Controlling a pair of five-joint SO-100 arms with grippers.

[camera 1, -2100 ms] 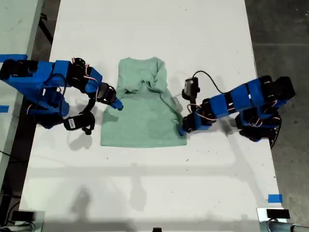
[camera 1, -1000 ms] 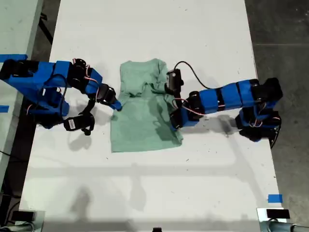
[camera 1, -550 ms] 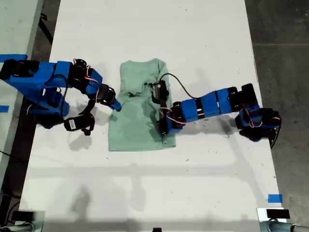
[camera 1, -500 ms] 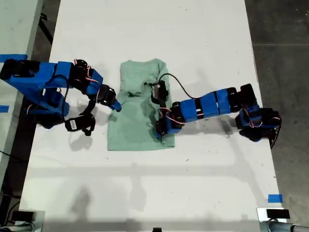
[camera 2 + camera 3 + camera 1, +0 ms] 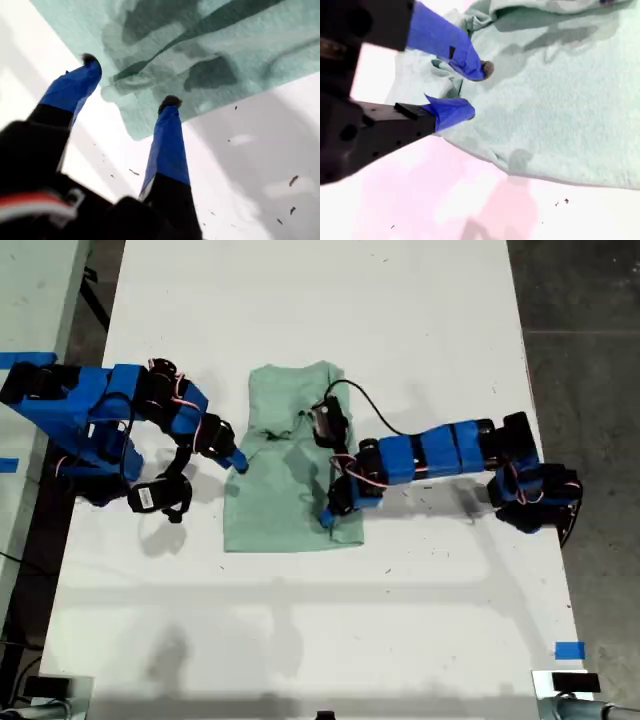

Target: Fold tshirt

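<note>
Two blue fingers (image 5: 167,145) of my first hand (image 5: 130,82) stand wide apart and hold nothing. Their dark tips sit at a loose corner of the plain pale mint-green short-sleeved cloth tshirt (image 5: 225,40). The bare white table (image 5: 260,165) shows beneath them.

In the second wrist view, my second hand (image 5: 475,89) has its fingers closed down on a bunched fold at the edge of the tshirt (image 5: 560,115). The rest of the cloth spreads flat away from it, and the table (image 5: 445,210) shows along the hem.

From the exterior view, the tshirt (image 5: 285,490) lies on the middle of the table (image 5: 300,640), narrowed and wrinkled. Its side toward the exterior view's right is folded inward over the body. My first hand (image 5: 328,518) reaches in from the exterior view's right and hovers at the lower corner of that folded side. A black cable (image 5: 370,405) loops up from the camera on its wrist. My second hand (image 5: 237,461) comes in from the exterior view's left and meets the cloth at its edge on that side, below the sleeve.

Further off, a small piece of blue tape (image 5: 569,650) lies on the table near the lower corner on the exterior view's right, well apart from the cloth.
</note>
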